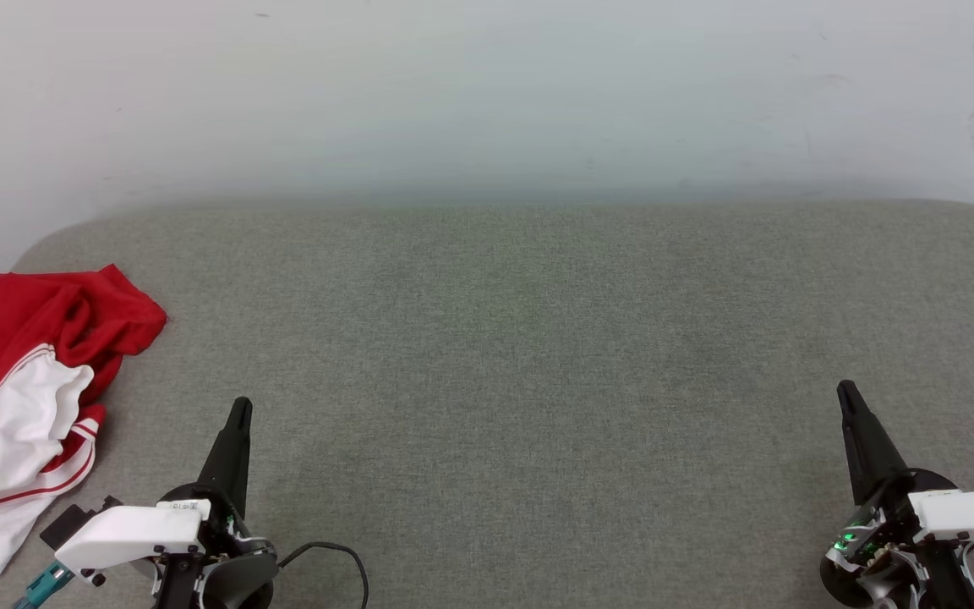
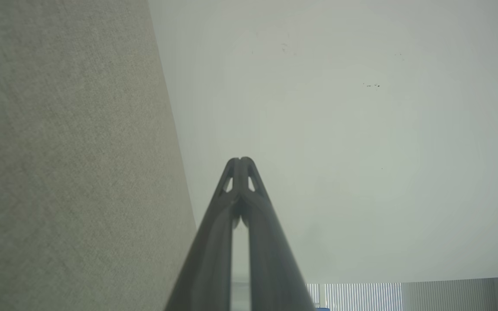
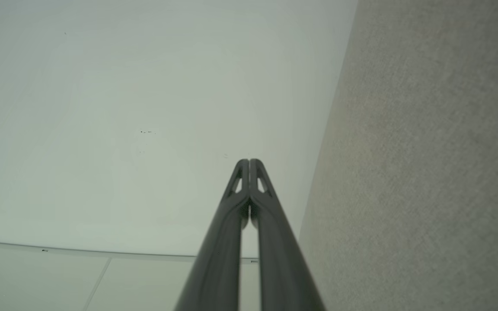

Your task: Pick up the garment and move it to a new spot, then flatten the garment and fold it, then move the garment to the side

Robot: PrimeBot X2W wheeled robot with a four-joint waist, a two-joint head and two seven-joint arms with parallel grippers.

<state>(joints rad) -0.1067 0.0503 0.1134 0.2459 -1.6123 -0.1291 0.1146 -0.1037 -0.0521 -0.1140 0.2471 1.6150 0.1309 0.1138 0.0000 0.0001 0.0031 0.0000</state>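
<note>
The garment, red with white panels and striped trim, lies crumpled at the far left edge of the grey fabric surface. My left gripper hovers low at the lower left, to the right of the garment and apart from it, shut and holding nothing. At the lower right my right gripper is also shut and holds nothing. In the left wrist view the left gripper has its fingertips pressed together. The right gripper looks the same in the right wrist view.
A pale wall rises directly behind the grey surface. A black cable loops beside the left wrist. The surface's rounded far corners lie at the left and right.
</note>
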